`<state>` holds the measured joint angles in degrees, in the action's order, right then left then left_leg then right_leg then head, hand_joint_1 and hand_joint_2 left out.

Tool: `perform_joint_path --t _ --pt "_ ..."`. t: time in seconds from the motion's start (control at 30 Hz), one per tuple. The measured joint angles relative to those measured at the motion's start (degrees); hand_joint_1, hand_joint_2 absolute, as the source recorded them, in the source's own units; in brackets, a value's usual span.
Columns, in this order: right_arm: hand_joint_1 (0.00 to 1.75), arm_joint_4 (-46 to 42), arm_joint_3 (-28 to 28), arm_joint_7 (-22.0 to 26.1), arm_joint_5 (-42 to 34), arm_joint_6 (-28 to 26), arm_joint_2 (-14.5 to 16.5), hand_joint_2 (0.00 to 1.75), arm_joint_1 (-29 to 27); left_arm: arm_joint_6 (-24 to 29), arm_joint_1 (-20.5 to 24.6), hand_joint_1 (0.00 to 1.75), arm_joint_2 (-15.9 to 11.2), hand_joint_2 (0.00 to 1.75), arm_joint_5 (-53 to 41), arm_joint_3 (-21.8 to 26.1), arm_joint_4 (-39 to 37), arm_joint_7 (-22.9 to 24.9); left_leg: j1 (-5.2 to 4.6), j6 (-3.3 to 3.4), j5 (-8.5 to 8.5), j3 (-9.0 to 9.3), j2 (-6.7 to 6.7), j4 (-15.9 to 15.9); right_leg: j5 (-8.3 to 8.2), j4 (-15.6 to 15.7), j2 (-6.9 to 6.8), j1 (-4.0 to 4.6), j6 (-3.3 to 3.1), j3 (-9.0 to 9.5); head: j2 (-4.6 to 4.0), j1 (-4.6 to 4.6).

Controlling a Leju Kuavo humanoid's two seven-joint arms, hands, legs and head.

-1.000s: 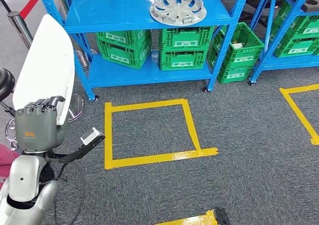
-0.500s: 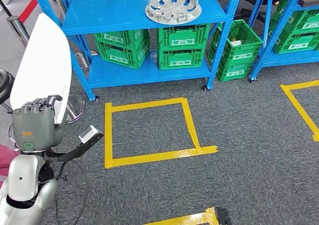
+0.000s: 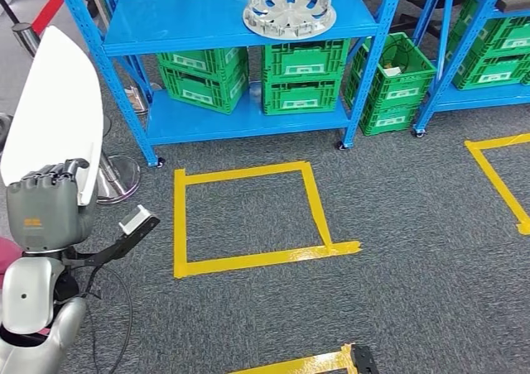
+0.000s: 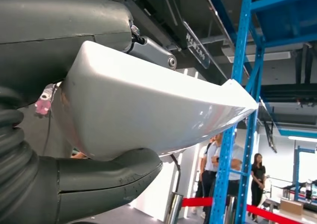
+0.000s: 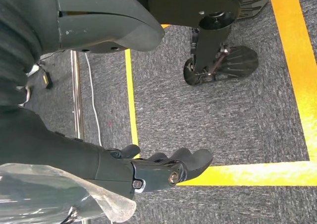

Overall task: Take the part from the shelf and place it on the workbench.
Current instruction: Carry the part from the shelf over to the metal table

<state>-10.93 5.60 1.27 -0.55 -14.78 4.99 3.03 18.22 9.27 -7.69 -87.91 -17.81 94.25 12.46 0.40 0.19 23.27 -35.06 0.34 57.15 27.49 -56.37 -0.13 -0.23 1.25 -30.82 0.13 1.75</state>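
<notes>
A long white curved panel, the part (image 3: 60, 109), stands upright at the left of the head view, and my left hand (image 3: 49, 204) grips its lower end. In the left wrist view the part (image 4: 149, 110) lies between the thick grey thumb (image 4: 108, 182) below and the hand's grey cover above. My right hand (image 5: 164, 169) hangs over the grey carpet with its fingers stretched out and nothing in them.
A blue shelf (image 3: 231, 18) stands ahead with a silver wheel cover (image 3: 289, 11) on top and green crates (image 3: 303, 76) below. A yellow tape square (image 3: 250, 221) marks the carpet. A chrome barrier post base (image 3: 116, 179) sits left. People stand beyond a red barrier (image 4: 276, 215).
The whole view has shifted a little between frames, so the camera moved. My left hand with the white part now sits further left and slightly lower in the picture.
</notes>
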Motion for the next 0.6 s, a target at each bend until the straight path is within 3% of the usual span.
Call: perform_joint_path --t 0.2,0.27,0.3,0.37,0.4,0.43,0.47,0.53,0.6 --pt "0.0 -0.02 -0.03 -0.2 0.44 -0.04 0.36 1.75 0.03 -0.2 -0.04 1.75 -0.25 1.75 0.0 0.39 0.0 0.14 -0.01 0.79 -0.03 -0.28 0.0 0.1 -0.13 0.12 -0.03 -0.11 0.58 -0.07 0.0 -0.01" --pt "0.0 -0.02 -0.04 -0.23 0.55 -0.04 0.37 1.75 0.04 -0.2 0.03 1.75 -0.2 1.75 0.0 0.38 0.0 0.2 0.33 1.28 -0.62 -0.03 0.09 -0.9 1.06 -0.9 0.06 -0.07 0.93 -0.74 0.0 0.11" --pt "0.0 -0.02 -0.04 -0.25 0.65 -0.03 0.37 1.75 0.04 -0.2 0.07 1.75 -0.15 1.75 0.0 0.38 -0.01 0.22 0.55 1.47 -0.94 0.01 0.14 -1.37 2.6 -2.99 0.1 -0.1 1.12 -1.73 0.0 0.27" --pt "0.0 -0.02 -0.05 -0.3 0.89 0.01 0.37 1.75 0.0 -0.19 0.09 1.75 -0.09 1.75 0.0 0.37 -0.14 0.22 0.61 1.59 -1.22 -0.31 0.19 -1.51 6.72 -10.34 0.14 -0.36 1.53 -4.98 0.0 0.52" --pt "0.0 -0.02 -0.07 -0.34 0.99 0.04 0.37 1.75 -0.04 -0.19 0.06 1.75 -0.08 1.75 0.0 0.36 -0.27 0.22 0.64 1.52 -1.31 -0.55 0.2 -1.46 8.14 -13.8 0.13 -0.52 1.77 -6.43 0.0 0.6" --pt "0.0 -0.02 -0.09 -0.39 1.07 0.05 0.37 1.75 -0.08 -0.19 0.04 1.75 -0.07 1.75 0.0 0.36 -0.41 0.22 0.69 1.41 -1.41 -0.76 0.2 -1.38 8.54 -15.61 0.13 -0.67 1.99 -7.1 0.0 0.62" --pt "0.0 -0.02 -0.12 -0.44 1.12 0.07 0.37 1.75 -0.1 -0.19 0.03 1.75 -0.07 1.75 0.0 0.35 -0.55 0.22 0.79 1.26 -1.51 -0.95 0.18 -1.25 7.79 -15.04 0.11 -0.81 2.17 -6.63 0.0 0.64" --pt "0.0 -0.02 -0.25 -0.46 1.21 0.08 0.37 1.75 -0.01 -0.19 0.03 1.75 -0.04 1.75 0.0 0.33 -0.75 0.21 1.04 0.75 -1.6 -1.34 0.13 -0.73 4.44 -7.84 0.1 -1.24 2.57 -2.68 0.0 0.68" --pt "0.0 -0.02 -0.36 -0.48 1.32 0.13 0.42 1.75 0.12 -0.19 0.09 1.75 -0.02 1.75 0.0 0.33 -0.84 0.21 1.01 -0.12 -1.64 -1.72 0.04 -0.07 2.41 -1.48 0.41 -1.32 2.34 0.58 0.0 0.63"
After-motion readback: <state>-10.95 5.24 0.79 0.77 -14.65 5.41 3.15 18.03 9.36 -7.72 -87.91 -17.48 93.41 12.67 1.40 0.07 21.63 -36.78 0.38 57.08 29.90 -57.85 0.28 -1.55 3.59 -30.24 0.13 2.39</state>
